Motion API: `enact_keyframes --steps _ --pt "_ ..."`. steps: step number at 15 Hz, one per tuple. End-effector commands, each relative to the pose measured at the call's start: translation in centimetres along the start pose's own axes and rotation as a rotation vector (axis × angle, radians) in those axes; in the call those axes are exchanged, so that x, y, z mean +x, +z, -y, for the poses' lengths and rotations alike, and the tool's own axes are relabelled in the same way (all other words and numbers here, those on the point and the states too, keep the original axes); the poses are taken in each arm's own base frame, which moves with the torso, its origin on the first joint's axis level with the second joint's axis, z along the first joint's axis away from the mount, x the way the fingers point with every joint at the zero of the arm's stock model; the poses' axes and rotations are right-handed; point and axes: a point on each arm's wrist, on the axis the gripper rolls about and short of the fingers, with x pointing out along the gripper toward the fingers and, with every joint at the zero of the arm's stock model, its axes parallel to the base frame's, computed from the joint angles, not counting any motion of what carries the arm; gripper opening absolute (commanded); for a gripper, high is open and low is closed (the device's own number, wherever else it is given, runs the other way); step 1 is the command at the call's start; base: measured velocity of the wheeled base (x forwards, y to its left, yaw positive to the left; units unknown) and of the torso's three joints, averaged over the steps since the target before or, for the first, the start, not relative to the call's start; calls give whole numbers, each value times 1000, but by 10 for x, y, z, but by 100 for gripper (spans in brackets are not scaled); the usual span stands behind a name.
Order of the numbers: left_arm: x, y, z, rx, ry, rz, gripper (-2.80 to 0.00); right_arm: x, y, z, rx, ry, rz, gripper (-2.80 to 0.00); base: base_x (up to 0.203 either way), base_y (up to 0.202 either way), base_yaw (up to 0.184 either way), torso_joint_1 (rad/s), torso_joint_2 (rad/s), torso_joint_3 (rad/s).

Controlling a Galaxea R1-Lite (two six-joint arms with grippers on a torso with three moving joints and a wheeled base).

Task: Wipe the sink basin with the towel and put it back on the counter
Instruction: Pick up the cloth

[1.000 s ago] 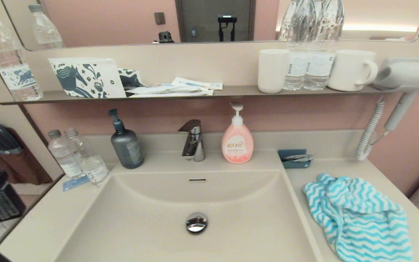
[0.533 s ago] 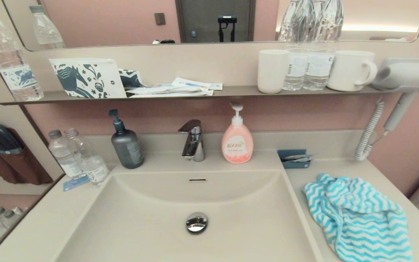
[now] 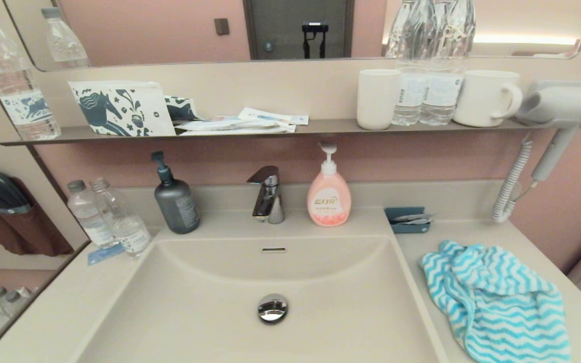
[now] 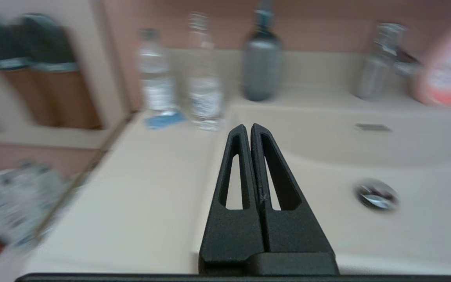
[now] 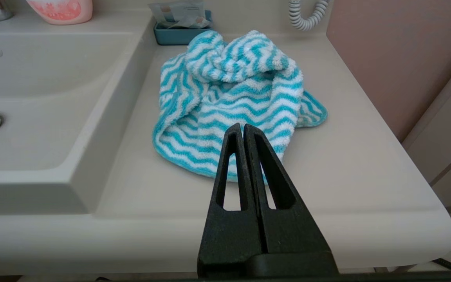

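Observation:
The turquoise-and-white zigzag towel lies crumpled on the beige counter to the right of the sink basin. The basin holds only its chrome drain plug and overflow slot. Neither gripper shows in the head view. In the right wrist view my right gripper is shut and empty, hanging off the counter's front edge with its tips pointing at the towel's near hem. In the left wrist view my left gripper is shut and empty, off the front left of the basin.
Behind the basin stand a chrome faucet, a grey pump bottle and a pink soap bottle. Two water bottles stand at the back left. A blue tray sits behind the towel. A hair dryer hangs on the right wall.
The dark arm seen at the head view's left edge one second ago has left that view. The towel and the rest of the vanity stay as they were.

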Motion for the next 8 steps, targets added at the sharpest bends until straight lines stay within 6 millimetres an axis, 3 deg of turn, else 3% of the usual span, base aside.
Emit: enact_keyframes --steps 1,3,8 --pt "-3 -11 1 2 -41 17 -280 0 0 0 -1 1 -1 -280 0 0 0 0 0 0" --pt "1 -31 3 32 -58 -33 -280 0 0 0 -1 1 -1 -280 0 0 0 0 0 0" --pt "8 -46 5 33 -100 -29 -280 0 0 0 -1 1 -1 -280 0 0 0 0 0 0"
